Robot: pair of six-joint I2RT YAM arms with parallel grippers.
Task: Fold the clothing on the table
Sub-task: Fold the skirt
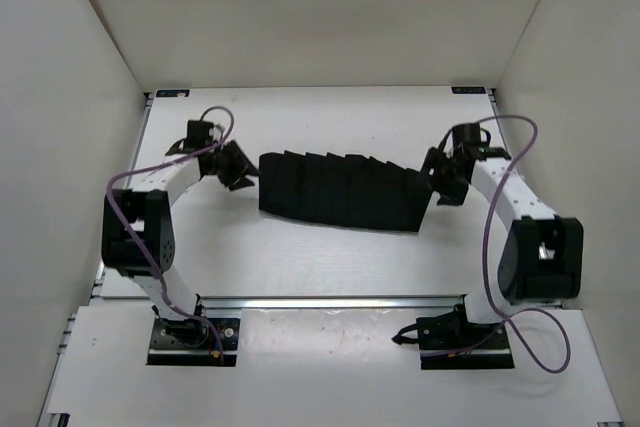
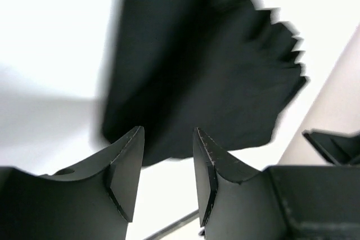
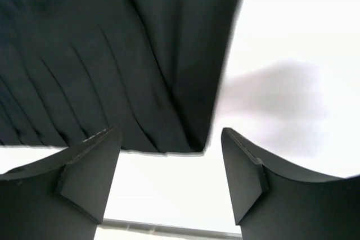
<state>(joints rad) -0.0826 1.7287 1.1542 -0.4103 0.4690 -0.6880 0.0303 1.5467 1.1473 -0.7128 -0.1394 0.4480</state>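
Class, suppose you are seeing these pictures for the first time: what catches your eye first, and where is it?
A black pleated skirt lies spread flat across the middle of the white table, the one dark shape on it. The left tool sits at the skirt's left end and the right tool at its right end. Both are open, and the cloth lies just beyond their fingers in the wrist views.

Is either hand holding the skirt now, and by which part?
Nothing is held: the left hand and right hand both stand open, the skirt lying beyond their fingers.
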